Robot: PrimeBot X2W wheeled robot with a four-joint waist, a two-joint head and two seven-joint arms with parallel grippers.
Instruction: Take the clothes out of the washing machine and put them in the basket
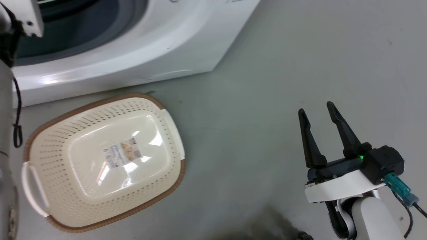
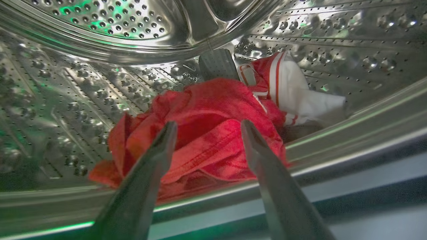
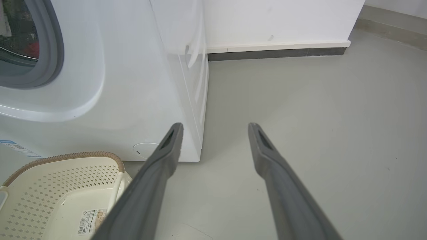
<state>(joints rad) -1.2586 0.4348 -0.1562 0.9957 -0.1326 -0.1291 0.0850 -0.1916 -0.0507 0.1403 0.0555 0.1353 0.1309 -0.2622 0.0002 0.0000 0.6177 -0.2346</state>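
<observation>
Left wrist view looked along my left gripper (image 2: pixel 208 124) into the steel drum (image 2: pixel 100 20) of the washing machine (image 1: pixel 140 50). The clothes (image 2: pixel 200 100) lay there as a crumpled red bundle on the lower curve of the drum, just behind its front lip, at the middle of the frame. A white part (image 2: pixel 293 90) with red stripes stuck out at the upper right of the bundle. My two fingers were spread wide, one on each side of the red heap, and they pinched nothing; whether the tips touched the fabric I could not tell. I judged that I held them open like this so that the soft pile could come between them before closing, because loose cloth is taken better by a thick fold than by an edge.

Head view showed my left arm (image 1: pixel 6 110) running up the left edge of the frame toward the grey-rimmed porthole (image 1: pixel 131 15) at the upper left. The basket (image 1: pixel 50 140) stood on the floor (image 1: pixel 267 83) just before the machine, at the lower left, with a paper label (image 1: pixel 121 152) on its bottom and no clothes in it. I think it was put so near to make the way down from the porthole short. My right gripper (image 1: pixel 316 108) hung at the lower right above the floor, well apart from the basket. Its fingers were spread too, held nothing, and pointed up the frame, probably to leave room for the left arm
</observation>
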